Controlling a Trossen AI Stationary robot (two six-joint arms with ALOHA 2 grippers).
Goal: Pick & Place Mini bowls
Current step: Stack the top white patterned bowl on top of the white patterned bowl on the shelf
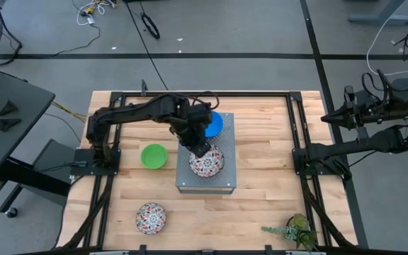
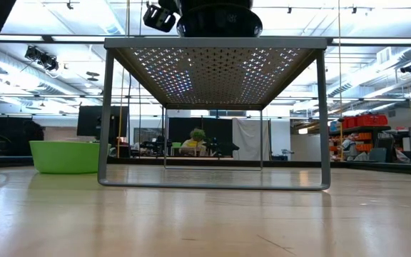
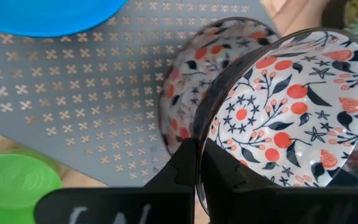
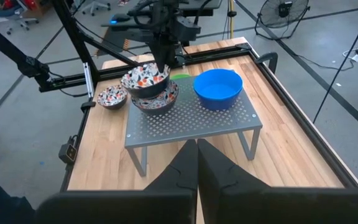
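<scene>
left gripper (image 3: 197,163): clamped on rim of floral bowl (image 3: 291,118), held above second floral bowl (image 3: 188,93) on perforated metal stand (image 1: 183,173)
blue bowl (image 1: 214,124): on stand
green bowl (image 1: 154,156): on table (image 1: 261,205)
right gripper (image 4: 197,163): closed, empty, off table's side

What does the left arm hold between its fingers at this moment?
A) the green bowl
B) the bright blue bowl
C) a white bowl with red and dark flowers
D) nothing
C: the left gripper pinches the rim of a floral bowl, tilted above another floral bowl on the grey perforated stand; the blue bowl and green bowl stand free.
</scene>
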